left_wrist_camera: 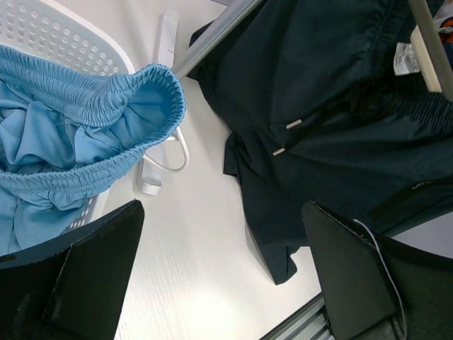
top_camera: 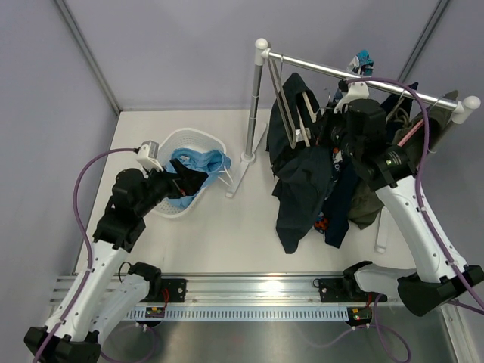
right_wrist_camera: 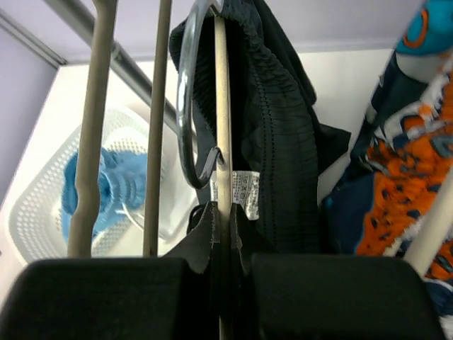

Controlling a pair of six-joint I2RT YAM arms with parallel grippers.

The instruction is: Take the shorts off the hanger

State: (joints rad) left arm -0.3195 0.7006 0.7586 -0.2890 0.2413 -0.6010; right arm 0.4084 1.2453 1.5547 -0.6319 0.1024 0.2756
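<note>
The dark navy shorts (top_camera: pixel 302 178) hang from a beige hanger (top_camera: pixel 291 113) on the rack and reach down to the table. In the right wrist view my right gripper (right_wrist_camera: pixel 223 221) is shut on the hanger's thin beige bar (right_wrist_camera: pixel 222 106), right beside the shorts' gathered waistband (right_wrist_camera: pixel 276 142) and its white label. It sits at the hanger in the top view (top_camera: pixel 327 130). The light blue shorts (top_camera: pixel 198 164) lie in the white basket (top_camera: pixel 162 144). My left gripper (top_camera: pixel 181 181) is open and empty over the basket's right rim. Its wrist view shows the left gripper (left_wrist_camera: pixel 223 212) above bare table between both shorts.
The rack's rail (top_camera: pixel 355 76) and white post (top_camera: pixel 255 98) stand at the back right. More clothes hang there: an orange and blue patterned piece (right_wrist_camera: pixel 403 163) and an olive one (top_camera: pixel 367 204). Two bare beige hanger bars (right_wrist_camera: pixel 95 142) hang left of my right gripper.
</note>
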